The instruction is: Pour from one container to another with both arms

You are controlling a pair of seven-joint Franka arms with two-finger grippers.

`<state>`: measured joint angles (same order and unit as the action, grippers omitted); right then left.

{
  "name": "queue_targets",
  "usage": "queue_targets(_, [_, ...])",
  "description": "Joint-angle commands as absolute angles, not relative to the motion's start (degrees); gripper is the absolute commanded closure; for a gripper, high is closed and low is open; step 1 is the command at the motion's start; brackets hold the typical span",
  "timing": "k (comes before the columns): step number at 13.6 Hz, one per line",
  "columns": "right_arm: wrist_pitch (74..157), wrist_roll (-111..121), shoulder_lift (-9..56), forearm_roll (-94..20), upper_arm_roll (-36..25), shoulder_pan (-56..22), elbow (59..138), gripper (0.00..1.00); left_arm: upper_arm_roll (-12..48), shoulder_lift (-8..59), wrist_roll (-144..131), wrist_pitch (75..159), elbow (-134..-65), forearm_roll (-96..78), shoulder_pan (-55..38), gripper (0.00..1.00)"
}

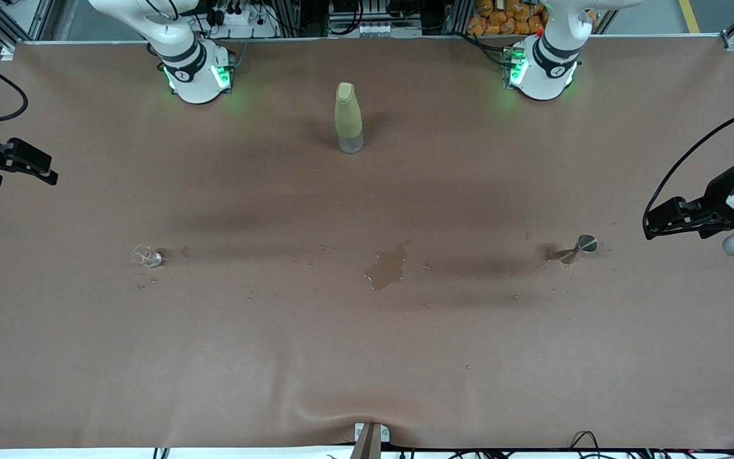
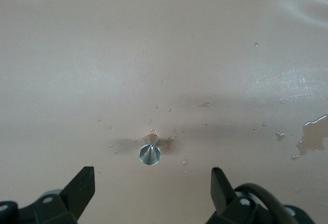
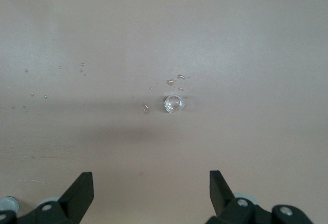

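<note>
A small clear glass cup [image 1: 148, 256] [image 3: 173, 103] stands toward the right arm's end of the table. A small metal cone-shaped cup [image 1: 584, 244] [image 2: 149, 153] stands upright toward the left arm's end, with droplets around it. My right gripper [image 1: 37, 169] [image 3: 149, 188] hangs open over the table edge at its own end, apart from the glass cup and holding nothing. My left gripper [image 1: 659, 220] [image 2: 151, 184] hangs open over the table's other end, short of the metal cup, and is also empty.
A tall yellow-green bottle [image 1: 348, 118] stands upright between the two arm bases. A spilled puddle [image 1: 386, 268] [image 2: 311, 138] lies mid-table, with scattered droplets near both cups. The brown table cover [image 1: 367, 357] wrinkles at the edge nearest the front camera.
</note>
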<state>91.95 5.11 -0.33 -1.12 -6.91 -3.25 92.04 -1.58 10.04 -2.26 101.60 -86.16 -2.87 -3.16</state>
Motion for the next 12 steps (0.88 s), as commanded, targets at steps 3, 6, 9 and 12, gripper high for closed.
queue_targets(3, [90.97,4.13,0.18,-0.01,-7.21,-4.13,90.53,0.0,-1.49,9.14,-2.64,100.63,-85.96,-2.02,-3.25,0.0])
queue_targets(6, [91.05,4.13,0.35,0.18,-7.21,-4.13,90.44,0.0,-1.58,9.14,-2.64,100.63,-85.69,-1.76,-3.25,0.0])
queue_targets(9, [90.97,3.87,0.44,0.0,-7.21,-4.22,90.53,0.0,-1.58,9.14,-2.29,100.63,-85.61,-1.93,-3.08,0.0])
queue_targets(12, [90.88,3.87,0.7,0.09,-7.12,-4.74,90.53,0.0,-1.5,9.05,-2.02,100.63,-85.69,-2.19,-3.16,0.0])
